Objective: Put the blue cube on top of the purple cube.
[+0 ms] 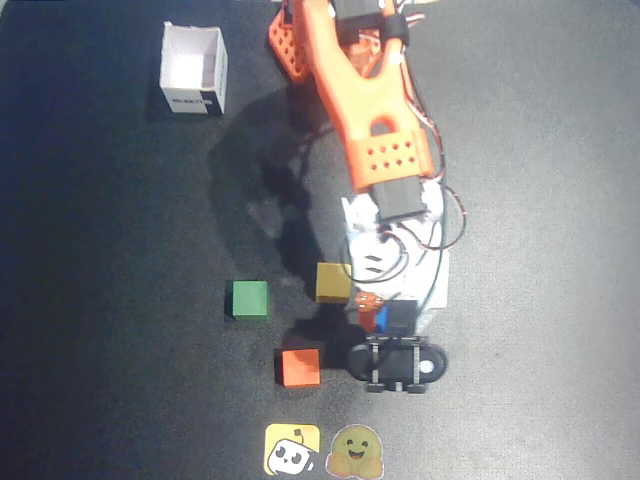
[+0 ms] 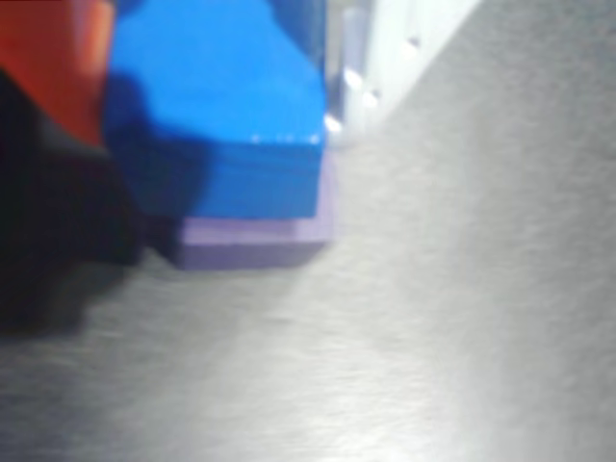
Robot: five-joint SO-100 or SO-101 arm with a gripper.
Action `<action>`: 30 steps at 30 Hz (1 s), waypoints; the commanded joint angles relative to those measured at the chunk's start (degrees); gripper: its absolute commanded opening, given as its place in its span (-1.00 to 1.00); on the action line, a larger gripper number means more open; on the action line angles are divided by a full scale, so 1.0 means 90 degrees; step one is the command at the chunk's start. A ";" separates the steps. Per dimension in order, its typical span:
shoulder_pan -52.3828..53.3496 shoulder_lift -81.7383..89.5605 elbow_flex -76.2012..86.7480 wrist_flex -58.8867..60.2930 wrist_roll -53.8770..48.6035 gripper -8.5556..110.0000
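You see blue cube point(image 2: 217, 106) sitting on purple cube point(image 2: 255, 241) in wrist view, purple edge peeking out below. Gripper point(image 2: 226, 58) hugs blue cube: orange finger point(image 2: 53, 58) on left, clear finger point(image 2: 337, 48) on right, both touching. In overhead view arm point(image 1: 360, 100) hides most of stack; only bit of blue shows point(image 1: 380, 318), just right of yellow cube point(image 1: 333, 282). Green cube point(image 1: 250, 298), orange cube point(image 1: 300, 367) and white box point(image 1: 193, 68) sit apart
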 commanded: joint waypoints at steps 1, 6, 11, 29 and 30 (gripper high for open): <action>-0.0059 0.0020 -0.0322 -0.0107 0.0107 -0.73; -0.0098 -0.0068 -0.0322 -0.0127 0.0176 -0.73; -0.0098 -0.0127 -0.0293 -0.0127 0.0225 -0.73; -0.0059 -0.0137 -0.0215 -0.0273 0.0430 -0.56; -0.0059 -0.0127 -0.0195 -0.0303 0.0439 -0.53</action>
